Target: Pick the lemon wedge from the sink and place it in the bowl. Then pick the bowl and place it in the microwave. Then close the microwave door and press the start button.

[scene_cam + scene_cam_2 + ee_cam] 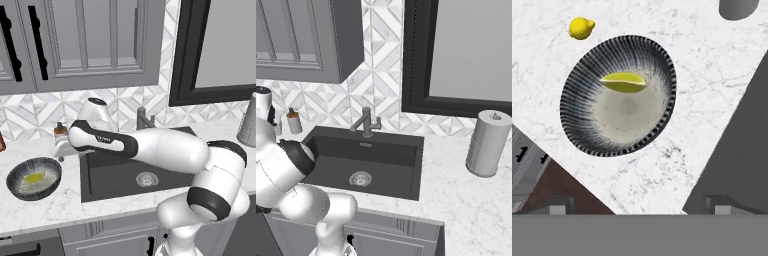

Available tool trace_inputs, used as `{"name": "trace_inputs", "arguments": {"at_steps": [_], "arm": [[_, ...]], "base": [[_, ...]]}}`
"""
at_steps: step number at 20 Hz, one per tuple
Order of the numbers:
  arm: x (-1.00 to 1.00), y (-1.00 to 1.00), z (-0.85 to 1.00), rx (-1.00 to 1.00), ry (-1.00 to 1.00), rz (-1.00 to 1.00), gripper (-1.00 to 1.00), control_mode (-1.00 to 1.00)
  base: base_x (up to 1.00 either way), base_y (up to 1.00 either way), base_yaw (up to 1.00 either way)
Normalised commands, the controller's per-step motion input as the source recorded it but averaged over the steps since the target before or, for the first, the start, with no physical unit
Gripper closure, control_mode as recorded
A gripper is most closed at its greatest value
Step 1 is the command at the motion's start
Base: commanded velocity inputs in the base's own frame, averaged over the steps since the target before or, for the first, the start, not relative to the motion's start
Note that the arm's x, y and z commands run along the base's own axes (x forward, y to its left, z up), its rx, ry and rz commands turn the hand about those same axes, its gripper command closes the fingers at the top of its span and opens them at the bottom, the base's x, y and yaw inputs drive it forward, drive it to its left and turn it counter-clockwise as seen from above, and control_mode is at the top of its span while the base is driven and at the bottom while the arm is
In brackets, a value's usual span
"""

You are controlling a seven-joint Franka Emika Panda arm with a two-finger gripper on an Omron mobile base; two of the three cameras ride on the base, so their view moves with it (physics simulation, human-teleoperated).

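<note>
Gripper (640, 206) jaws spread wide, nothing between them; both dark fingertips (558, 205) show at the bottom of the hand view, looking down on the bowl (587, 135). Lemon wedge (623, 82) lies inside the bowl, toward 12 o'clock of its pale speckled floor, touching the inner wall. A whole lemon (580, 28) sits on the marble counter (712, 90) at 11 o'clock from the bowl, near but apart from the rim. Dark sink (747, 150) edge runs along 3 to 5 o'clock in that view. From the left base view the arm reaches left across the sink, wrist above the counter at the basin's left edge; the bowl stands on the counter at 8 o'clock from the wrist, wedge in it. Faucet (144, 119) at the sink's back edge, soap dispenser (60, 131) left of it. Paper towel roll (487, 143) on the counter well right of the sink.
</note>
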Motion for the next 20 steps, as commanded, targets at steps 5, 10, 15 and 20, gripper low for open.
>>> {"name": "trace_inputs", "arguments": {"at_steps": [5, 10, 15, 20], "arm": [[0.07, 0.0, -0.15, -0.1, 0.05, -0.26, -1.0, -1.0], [0.32, 0.1, -0.07, -0.07, 0.2, -0.14, -1.0, -1.0], [0.18, 0.12, -0.04, 0.0, 0.04, 0.0, -1.0, -1.0], [0.23, 0.29, -0.31, -0.05, 0.05, -0.01, -1.0, -1.0]], "base": [[0.0, 0.0, 0.0], [0.0, 0.0, 0.0], [0.0, 0.0, 0.0], [0.0, 0.0, 0.0]]}}
